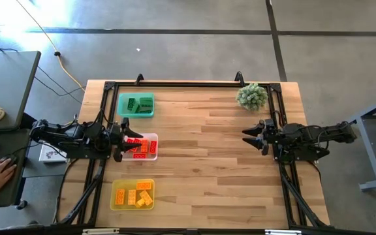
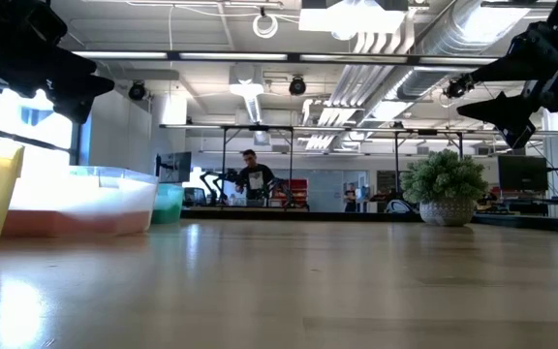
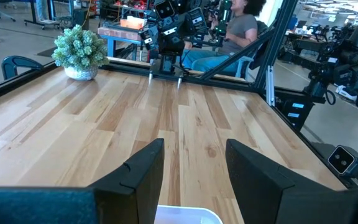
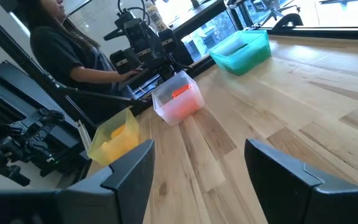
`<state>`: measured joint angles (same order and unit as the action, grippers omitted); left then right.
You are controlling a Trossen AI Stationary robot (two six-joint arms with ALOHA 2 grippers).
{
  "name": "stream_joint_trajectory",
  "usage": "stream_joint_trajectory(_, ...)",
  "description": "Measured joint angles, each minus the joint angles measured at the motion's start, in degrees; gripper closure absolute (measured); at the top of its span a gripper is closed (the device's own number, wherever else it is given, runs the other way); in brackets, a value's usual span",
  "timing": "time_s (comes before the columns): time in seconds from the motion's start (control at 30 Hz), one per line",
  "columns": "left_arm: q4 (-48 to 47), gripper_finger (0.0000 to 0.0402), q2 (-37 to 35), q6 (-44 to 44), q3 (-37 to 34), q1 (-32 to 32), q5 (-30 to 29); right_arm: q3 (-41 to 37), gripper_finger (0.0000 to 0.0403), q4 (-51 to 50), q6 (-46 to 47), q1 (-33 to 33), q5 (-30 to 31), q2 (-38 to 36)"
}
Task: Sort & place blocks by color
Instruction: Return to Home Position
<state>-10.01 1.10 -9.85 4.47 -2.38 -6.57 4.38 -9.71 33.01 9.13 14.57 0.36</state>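
- Pale wooden desk (image 1: 207,163) under both arms: the left end effector (image 1: 126,139) hangs centre-left in the high view, over the left edge of the clear tray (image 1: 156,147), fingers spread, gripping nothing.
- Right end effector (image 1: 247,136), centre-right, is raised off the desk, spread wide and empty.
- Green blocks (image 1: 139,103) lie in the green tray (image 1: 123,111), red blocks (image 1: 145,147) in the clear tray, orange-yellow blocks (image 1: 139,194) in the yellow tray (image 1: 116,204) at lower left.
- Plant (image 1: 251,96) stands upper right.

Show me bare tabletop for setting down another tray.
Crowded: the left side: green tray, clear tray with the left gripper over it, yellow tray. Bare: the wooden middle from them to the right gripper and plant.
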Motion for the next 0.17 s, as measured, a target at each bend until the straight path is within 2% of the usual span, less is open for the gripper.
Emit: stream_joint_trajectory(0.17,0.0,0.0241,0.0,0.0,0.0,0.0,0.0,0.0,0.0167,0.0,0.0,0.0,0.0,0.0)
